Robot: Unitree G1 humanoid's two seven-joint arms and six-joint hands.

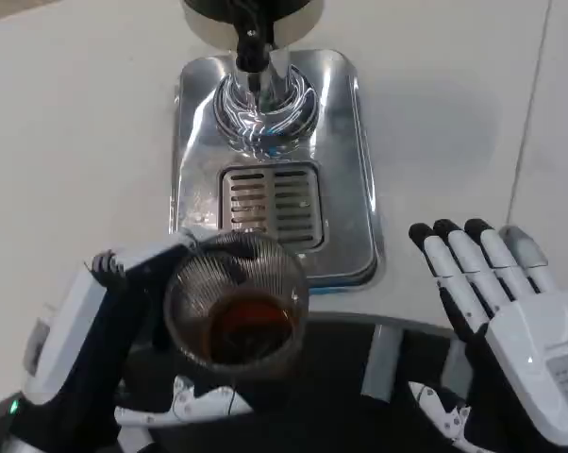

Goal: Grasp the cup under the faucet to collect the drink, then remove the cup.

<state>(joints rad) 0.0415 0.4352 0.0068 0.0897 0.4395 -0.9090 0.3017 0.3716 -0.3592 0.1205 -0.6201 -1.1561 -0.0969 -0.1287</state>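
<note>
While the left hand (95, 330) wraps its fingers around a ribbed clear glass cup (235, 316), the cup sits low in the head view, close to the robot's body and clear of the drip tray's front edge. Dark amber drink (249, 326) pools in the bottom of the cup, roughly a third full by the look of it. Because the cup is held upright and level, the liquid lies flat; that steadiness seems meant to prevent a spill. Judging by the drink inside and the cup's place away from the spout, collecting looks done and the removal step appears to be under way or nearly finished.

Behind the cup, further from the robot, a shiny steel drip tray (345, 170) lies on the white table (76, 123). A slotted drain grate (270, 203) is set in the tray's near half, and a polished round base (265, 109) rises at its far half. Above that base hangs the dark faucet (251, 42), under the rim of a dispenser at the top edge.

To the right, the right hand (501, 302) rests well apart from the cup, fingers straight and spread, holding nothing; it seems to be waiting.

The left hand stands between the cup and the open table to its left. The tray's raised front lip lies just beyond the cup, so setting it down there would risk a tilt.
</note>
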